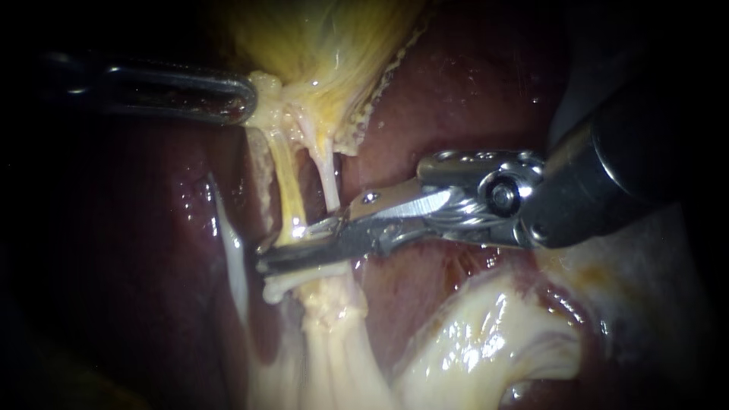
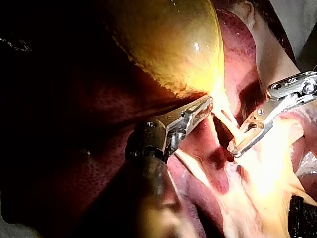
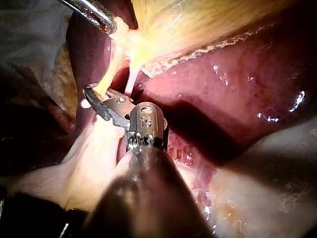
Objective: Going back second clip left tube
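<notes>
Right instrument (image 1: 282, 250) lies across the thin yellow left tube (image 1: 285, 178) below the gallbladder (image 1: 319, 38), jaws slightly parted around it. Left instrument (image 1: 249, 101) clamps the gallbladder. The tube looks soft, slippery and tearable, best held mid-length.

— Which one is the left tube?

— The left tube (image 1: 285, 178) is the yellowish strand. It hangs from the pale neck of the gallbladder (image 1: 304, 38) and runs almost straight down, taut, over the dark red liver (image 1: 456, 76).

— And beside it?

— The right tube (image 1: 326, 178), whiter and thinner, runs alongside with a narrow gap between them.

— Its lower end?

— It meets the right instrument (image 1: 304, 247), which lies across it. Below that is pale, lumpy tissue.

— Any clip?

— A short pale stub (image 1: 277, 288) juts sideways just under the instrument. I cannot tell if it is a clip.
</notes>
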You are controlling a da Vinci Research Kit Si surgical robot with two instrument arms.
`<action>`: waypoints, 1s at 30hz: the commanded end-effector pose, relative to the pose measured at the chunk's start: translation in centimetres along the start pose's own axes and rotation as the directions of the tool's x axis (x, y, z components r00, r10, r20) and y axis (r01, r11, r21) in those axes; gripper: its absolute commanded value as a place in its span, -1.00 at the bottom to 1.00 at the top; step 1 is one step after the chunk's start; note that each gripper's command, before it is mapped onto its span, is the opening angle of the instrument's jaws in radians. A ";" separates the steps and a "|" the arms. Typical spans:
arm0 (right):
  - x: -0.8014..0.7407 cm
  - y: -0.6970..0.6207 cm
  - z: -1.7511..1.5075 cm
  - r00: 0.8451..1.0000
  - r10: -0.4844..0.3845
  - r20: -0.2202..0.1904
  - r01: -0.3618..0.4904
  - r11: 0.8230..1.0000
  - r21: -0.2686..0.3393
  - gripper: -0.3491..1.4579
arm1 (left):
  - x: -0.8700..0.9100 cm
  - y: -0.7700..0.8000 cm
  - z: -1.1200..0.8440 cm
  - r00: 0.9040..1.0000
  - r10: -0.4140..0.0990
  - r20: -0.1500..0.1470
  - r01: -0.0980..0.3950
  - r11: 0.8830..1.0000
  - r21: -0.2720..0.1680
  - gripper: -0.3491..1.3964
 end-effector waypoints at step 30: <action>-0.47 0.02 -0.70 0.841 -0.542 -0.010 0.525 0.819 -0.231 -0.06 | 0.02 0.02 -0.05 1.000 0.001 -0.001 -0.001 1.000 0.003 -1.00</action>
